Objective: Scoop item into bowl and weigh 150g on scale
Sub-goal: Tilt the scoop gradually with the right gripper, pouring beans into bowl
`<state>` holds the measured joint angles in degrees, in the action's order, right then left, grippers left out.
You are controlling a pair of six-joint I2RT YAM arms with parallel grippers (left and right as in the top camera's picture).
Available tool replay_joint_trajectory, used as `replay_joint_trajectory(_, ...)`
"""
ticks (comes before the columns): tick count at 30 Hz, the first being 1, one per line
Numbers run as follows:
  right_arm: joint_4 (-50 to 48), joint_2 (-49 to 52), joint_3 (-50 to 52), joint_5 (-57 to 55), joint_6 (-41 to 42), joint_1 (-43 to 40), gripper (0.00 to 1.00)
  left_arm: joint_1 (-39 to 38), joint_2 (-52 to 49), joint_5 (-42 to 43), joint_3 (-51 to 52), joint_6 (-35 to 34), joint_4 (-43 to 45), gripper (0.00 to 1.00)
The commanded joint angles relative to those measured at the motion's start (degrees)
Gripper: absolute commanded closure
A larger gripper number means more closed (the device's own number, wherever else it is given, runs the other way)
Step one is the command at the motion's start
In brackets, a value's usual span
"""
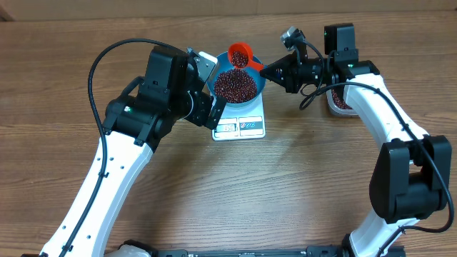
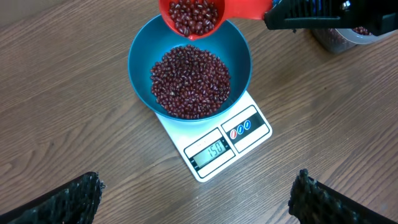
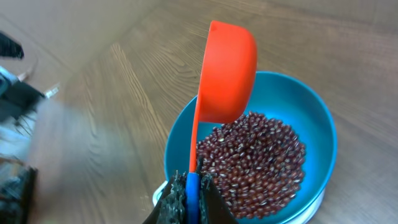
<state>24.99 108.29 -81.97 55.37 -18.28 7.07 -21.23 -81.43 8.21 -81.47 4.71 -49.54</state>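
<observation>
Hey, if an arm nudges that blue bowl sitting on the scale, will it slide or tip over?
Probably slides rather than tips: the bowl looks wide and low, and its smooth sides suggest slick plastic on the scale. The beans filling its bottom likely add steadying weight, though a sharp jolt could shift them.

Left of the flat white rectangular kitchen scale (image 1: 250, 126): white-shelled left arm (image 1: 107, 171) carries black boxy joint housings, a looping black cable and a small green light. Right of it: right arm (image 1: 389, 121), identical finish, black cable, green lights.
</observation>
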Motion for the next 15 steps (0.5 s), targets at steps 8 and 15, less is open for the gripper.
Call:
replay_joint_trajectory(8, -0.3, 0.0, -0.3, 9.2, 23.5, -0.1, 0.96, 0.3, 0.1, 0.6, -0.6, 1.1, 0.1, 0.00)
replay_joint_trajectory(15, -0.7, -0.7, -0.7, 20.9, 35.3, -2.8, 0.96, 0.3, 0.1, 0.6, -0.6, 1.1, 0.1, 0.00)
